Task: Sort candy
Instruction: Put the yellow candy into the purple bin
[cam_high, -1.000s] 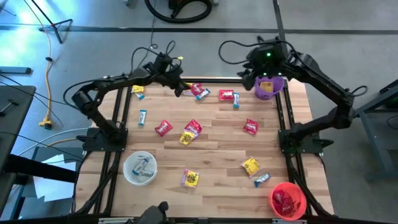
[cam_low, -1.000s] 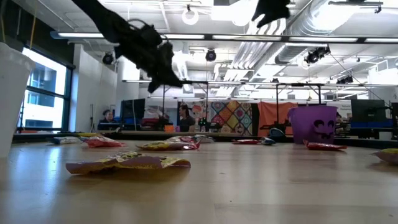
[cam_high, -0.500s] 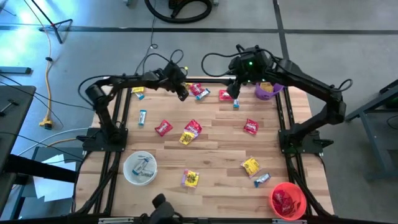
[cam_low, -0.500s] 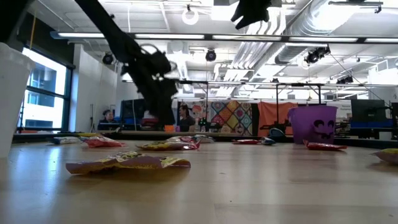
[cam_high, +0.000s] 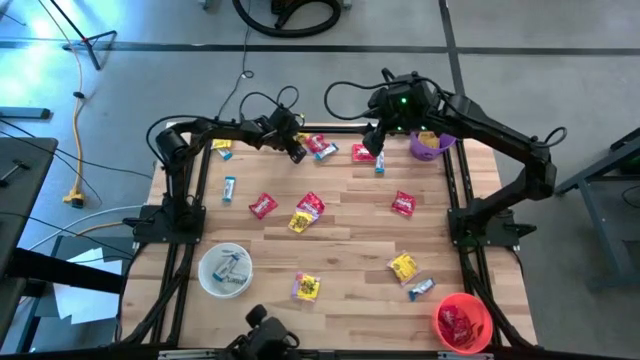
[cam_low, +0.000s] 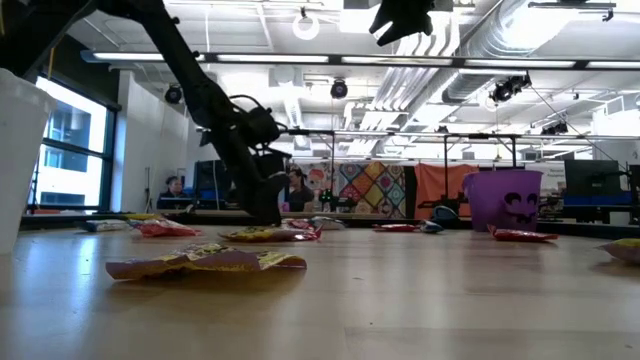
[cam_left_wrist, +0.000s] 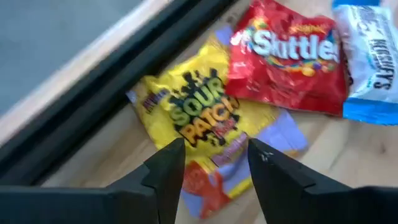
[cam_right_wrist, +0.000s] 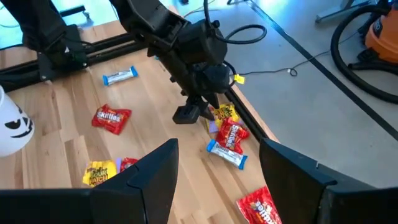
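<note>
Candy lies scattered over the wooden table (cam_high: 350, 230). At the far edge a yellow packet (cam_left_wrist: 193, 106) lies flat beside a red one (cam_left_wrist: 292, 56) and a blue-white one (cam_left_wrist: 367, 56). My left gripper (cam_left_wrist: 214, 155) stands open and low over the yellow packet, fingers pointing down; the right wrist view shows it (cam_right_wrist: 189, 113) beside that packet (cam_right_wrist: 222, 114). My right gripper (cam_right_wrist: 217, 168) hangs open high above the far middle of the table (cam_high: 378, 142), holding nothing. My left gripper's open fingers (cam_left_wrist: 168, 165) come from above over the near end of the yellow packet (cam_left_wrist: 217, 146), which lies flat on the table. Whether the fingertips touch it, I cannot tell.
A purple bowl (cam_high: 430, 142) stands at the far right corner, a red bowl (cam_high: 462, 322) with red candy at the near right, and a white bowl (cam_high: 225, 270) at the near left. Black frame rails (cam_high: 190, 190) run along the table's sides.
My left gripper has come down toward the table at the far edge, onto the spot of the yellow packet, and its fingers have parted. My right gripper has swung from above the purple bowl toward the table's left and then held still, staying high.
</note>
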